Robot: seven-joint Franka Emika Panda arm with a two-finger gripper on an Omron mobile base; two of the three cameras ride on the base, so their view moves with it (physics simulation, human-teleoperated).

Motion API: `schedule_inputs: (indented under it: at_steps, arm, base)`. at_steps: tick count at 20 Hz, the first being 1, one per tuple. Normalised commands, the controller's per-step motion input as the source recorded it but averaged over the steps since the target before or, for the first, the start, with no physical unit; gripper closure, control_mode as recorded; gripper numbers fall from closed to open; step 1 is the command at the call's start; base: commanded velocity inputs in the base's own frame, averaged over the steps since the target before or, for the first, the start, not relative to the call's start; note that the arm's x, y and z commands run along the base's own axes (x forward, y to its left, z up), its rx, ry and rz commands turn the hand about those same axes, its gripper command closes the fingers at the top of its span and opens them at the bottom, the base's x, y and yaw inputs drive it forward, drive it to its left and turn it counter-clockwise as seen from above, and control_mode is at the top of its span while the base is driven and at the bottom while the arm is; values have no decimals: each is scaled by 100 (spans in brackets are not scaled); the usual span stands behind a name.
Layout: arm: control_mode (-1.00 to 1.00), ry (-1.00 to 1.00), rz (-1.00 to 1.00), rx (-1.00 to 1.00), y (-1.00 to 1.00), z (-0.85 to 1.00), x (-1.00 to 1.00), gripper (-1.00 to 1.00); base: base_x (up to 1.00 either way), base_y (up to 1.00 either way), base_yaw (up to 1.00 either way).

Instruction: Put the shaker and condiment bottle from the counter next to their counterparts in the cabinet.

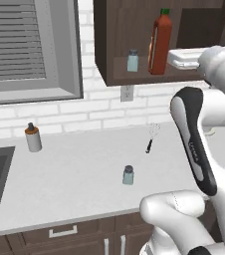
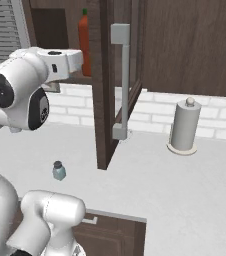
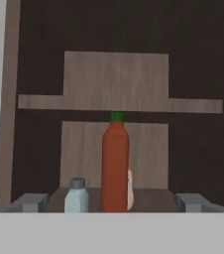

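I see the white-grey countertop (image 1: 74,184) under white brick wall (image 1: 84,112); tall red-orange green-capped bottle (image 3: 115,166) upright in the dark brown cabinet (image 1: 107,40); the gripper (image 3: 112,202) released, wide apart, empty.

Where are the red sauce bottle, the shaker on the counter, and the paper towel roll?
red sauce bottle (image 1: 160,44), left base view, middle of its body, standing on the cabinet shelf.
shaker on the counter (image 1: 128,176), left base view, pale teal body below the dark cap.
paper towel roll (image 2: 184,125), right base view, middle of the roll.
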Motion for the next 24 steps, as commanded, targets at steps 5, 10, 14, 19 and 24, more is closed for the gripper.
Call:
schedule_inputs:
  at_steps: [5, 10, 14, 19, 24]
  arm:
    - [-100, 2, 0, -1, 29, -37, -82, -100]
    - [-100, 2, 0, 0, 1, -21, -96, -100]
    - [-100, 6, 0, -1, 9, -48, -88, -100]
    - [-100, 12, 0, -4, 48, -89, -66, -100]
    - [-100, 17, 0, -4, 57, -100, -45, -100]
  base:
    - [0, 0, 0]
    - [0, 0, 0]
    - [0, 0, 0]
    - [0, 0, 0]
    - [0, 0, 0]
